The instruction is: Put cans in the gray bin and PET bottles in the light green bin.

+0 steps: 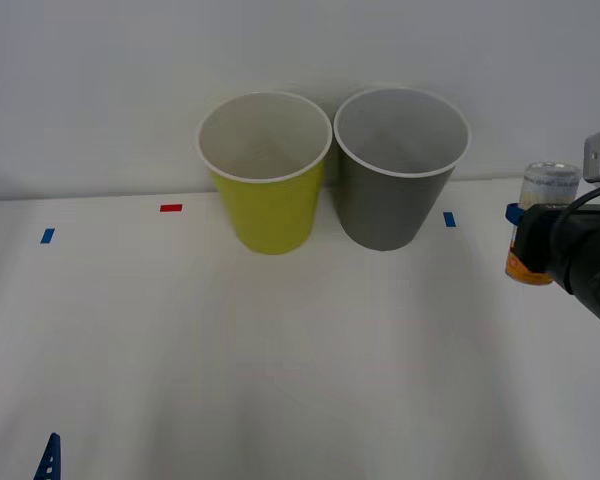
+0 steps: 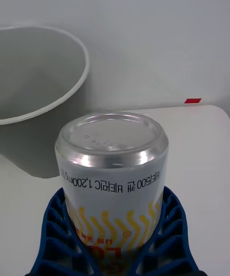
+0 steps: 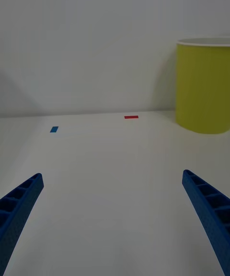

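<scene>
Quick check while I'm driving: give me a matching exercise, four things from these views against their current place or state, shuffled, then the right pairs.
Things:
1. can
2. gray bin
3. light green bin
4. left gripper

Places or states:
A. fingers wide open above the table, holding nothing
B. stands at the back, on the robot's left of its neighbour
C. clamped between the blue fingers of the right gripper
D. stands at the back, nearer the held can

Pairs: 1-C, 2-D, 3-B, 4-A

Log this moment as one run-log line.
right gripper: shut on can, raised right of gray bin | left gripper: open, idle | light green bin: empty
</scene>
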You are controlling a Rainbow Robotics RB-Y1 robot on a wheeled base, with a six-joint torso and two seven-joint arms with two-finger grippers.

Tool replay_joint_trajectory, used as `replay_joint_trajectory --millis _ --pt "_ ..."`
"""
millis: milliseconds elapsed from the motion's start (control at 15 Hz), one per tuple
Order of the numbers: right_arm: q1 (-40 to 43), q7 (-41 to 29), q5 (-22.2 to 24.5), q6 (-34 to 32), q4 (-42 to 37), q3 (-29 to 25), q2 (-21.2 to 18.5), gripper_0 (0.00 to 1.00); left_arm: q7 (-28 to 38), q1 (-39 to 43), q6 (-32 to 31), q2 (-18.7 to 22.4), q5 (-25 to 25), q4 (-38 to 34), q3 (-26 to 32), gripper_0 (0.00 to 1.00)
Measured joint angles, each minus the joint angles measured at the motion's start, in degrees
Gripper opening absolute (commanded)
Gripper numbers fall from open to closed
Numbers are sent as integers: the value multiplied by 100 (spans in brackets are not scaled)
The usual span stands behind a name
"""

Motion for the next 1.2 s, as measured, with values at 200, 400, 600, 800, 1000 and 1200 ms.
replay_joint_trajectory --millis 200,400,600,800,1000,1200 --pt "-200 11 -47 -2 -4 85 -28 0 0 0 0 0 0 0 0 100" --pt "-710 35 -389 -10 -5 93 -24 0 0 0 0 0 0 0 0 100" --pt "-949 125 -613 -175 -5 75 44 0 0 0 0 0 0 0 0 100" --pt "-1282 292 -1209 -591 12 -85 6 0 0 0 0 0 0 0 0 100" --pt "-1536 454 -1708 -1455 587 -194 -157 0 0 0 0 0 0 0 0 100" --pt "-1791 589 -1950 -2210 1360 -186 -427 0 0 0 0 0 0 0 0 100"
